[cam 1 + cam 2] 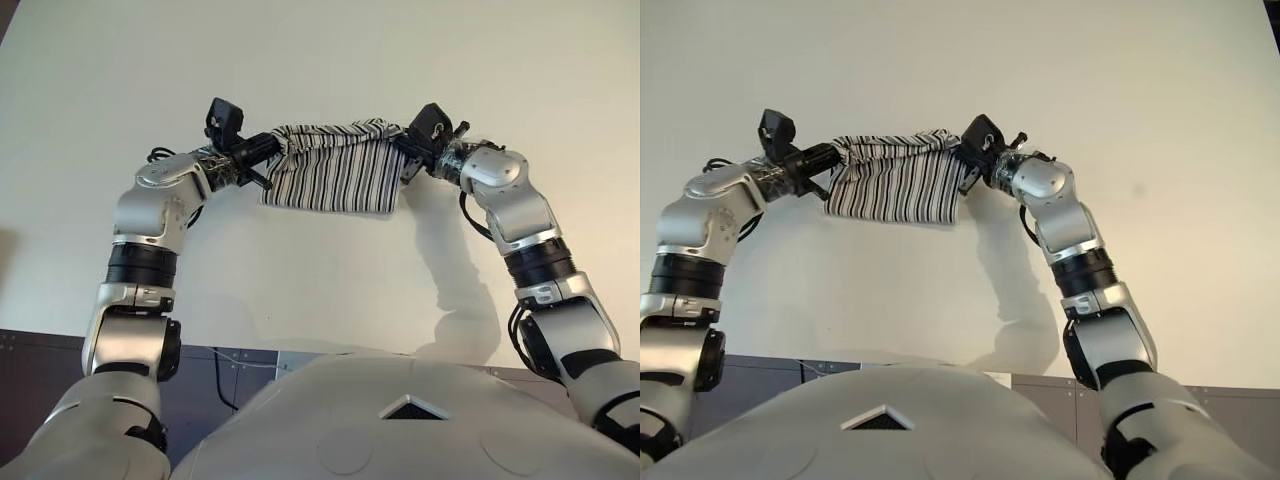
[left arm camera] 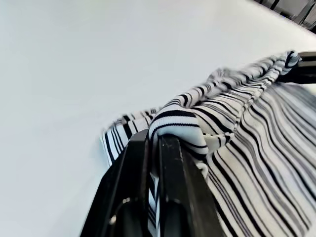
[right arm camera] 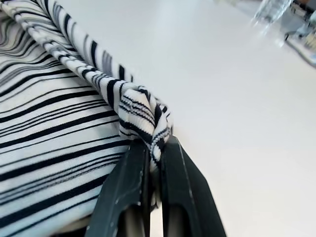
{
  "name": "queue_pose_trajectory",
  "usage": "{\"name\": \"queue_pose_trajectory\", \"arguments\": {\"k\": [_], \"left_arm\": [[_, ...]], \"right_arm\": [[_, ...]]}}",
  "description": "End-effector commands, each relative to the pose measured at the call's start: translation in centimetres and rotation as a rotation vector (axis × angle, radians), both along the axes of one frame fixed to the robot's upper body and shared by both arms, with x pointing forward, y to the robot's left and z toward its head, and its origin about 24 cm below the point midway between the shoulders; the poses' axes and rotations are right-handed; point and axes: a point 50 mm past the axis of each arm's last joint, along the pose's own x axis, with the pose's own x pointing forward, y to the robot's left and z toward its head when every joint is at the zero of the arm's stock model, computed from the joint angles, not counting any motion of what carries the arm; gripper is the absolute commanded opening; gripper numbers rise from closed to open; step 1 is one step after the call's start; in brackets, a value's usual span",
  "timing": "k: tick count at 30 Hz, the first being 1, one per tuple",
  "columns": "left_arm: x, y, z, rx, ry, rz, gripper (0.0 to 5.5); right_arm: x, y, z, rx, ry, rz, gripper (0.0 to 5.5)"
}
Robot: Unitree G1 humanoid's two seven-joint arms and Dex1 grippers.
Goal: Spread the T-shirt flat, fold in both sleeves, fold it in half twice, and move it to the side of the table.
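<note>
Left gripper [image 2: 157,140]: both black fingers [image 2: 175,168] clamped tight on a bunched, ribbed edge of the black-and-white striped T-shirt [image 1: 335,170], fabric squeezed up between the tips. Right gripper [image 3: 155,147]: same story, fingers [image 3: 131,173] pinched shut on a wad of the opposite corner. The wrist views give the pinch detail: cloth really is inside both jaws, not just lying against them. The left wrist view also catches the right gripper's dark tip far off at the other end of the stretched top edge. The head views add the layout: the shirt is a compact folded rectangle, top edge roped and pulled taut between the two grippers, the rest hanging down toward the robot as a flat panel. It sits over the middle of the white table [image 1: 300,60], arms bent inward from both sides. Can't tell from any view whether the lower edge touches the tabletop. The right wrist view has some blurred items at the table's far edge, too soft to identify.
</note>
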Motion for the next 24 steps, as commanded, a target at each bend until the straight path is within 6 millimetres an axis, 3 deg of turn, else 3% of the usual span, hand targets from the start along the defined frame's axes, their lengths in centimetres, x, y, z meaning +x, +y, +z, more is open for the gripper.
{"name": "queue_pose_trajectory", "arguments": {"k": [1, 5, 7, 9, 12, 14, 15, 16, 18, 20, 22, 24], "left_arm": [[2.0, -0.2, 0.1, -0.002, -0.046, 0.046, 0.73], [5.2, 0.4, 2.2, -0.115, -0.099, 0.216, 1.31], [6.1, 0.4, 2.5, -0.212, -0.065, 0.316, 1.66], [6.5, 0.1, 2.1, -0.270, -0.011, 0.374, 1.70], [6.1, 1.4, -0.3, -0.142, 0.109, 0.570, 1.70], [5.8, 2.7, -0.7, -0.124, 0.128, 0.682, 1.70], [5.7, 3.3, -0.6, -0.175, 0.123, 0.734, 1.70], [5.5, 3.8, -0.4, -0.219, 0.113, 0.776, 1.70], [5.1, 4.6, -0.4, -0.335, 0.086, 0.875, 1.70], [4.1, 4.9, -1.3, -0.435, 0.084, 0.982, 1.70], [3.2, 4.3, -2.5, -0.450, 0.116, 1.021, 1.70], [2.6, 3.4, -3.5, -0.435, 0.143, 1.028, 1.70]], "right_arm": [[1.6, 0.8, -0.1, 0.020, -0.034, -0.049, 0.76], [3.6, 1.4, 0.2, 0.084, -0.059, -0.192, 1.43], [4.8, 1.1, 0.5, 0.135, -0.030, -0.319, 1.47], [5.7, 0.7, 0.4, 0.169, 0.019, -0.440, 1.47], [6.7, -0.5, 0.5, 0.206, 0.073, -0.648, 1.47], [7.2, 0.4, 2.4, 0.235, -0.046, -0.492, 1.47], [6.6, 1.8, 3.3, 0.303, -0.070, -0.321, 1.47], [5.6, 2.9, 3.7, 0.354, -0.070, -0.171, 1.47], [2.6, 4.7, 2.8, 0.382, 0.006, 0.103, 1.47], [2.3, 4.1, 1.6, 0.417, 0.088, 0.100, 1.47], [3.2, 2.1, 1.2, 0.476, 0.164, 0.007, 1.47], [3.3, 1.3, -0.2, 0.382, 0.240, 0.009, 1.47]]}}
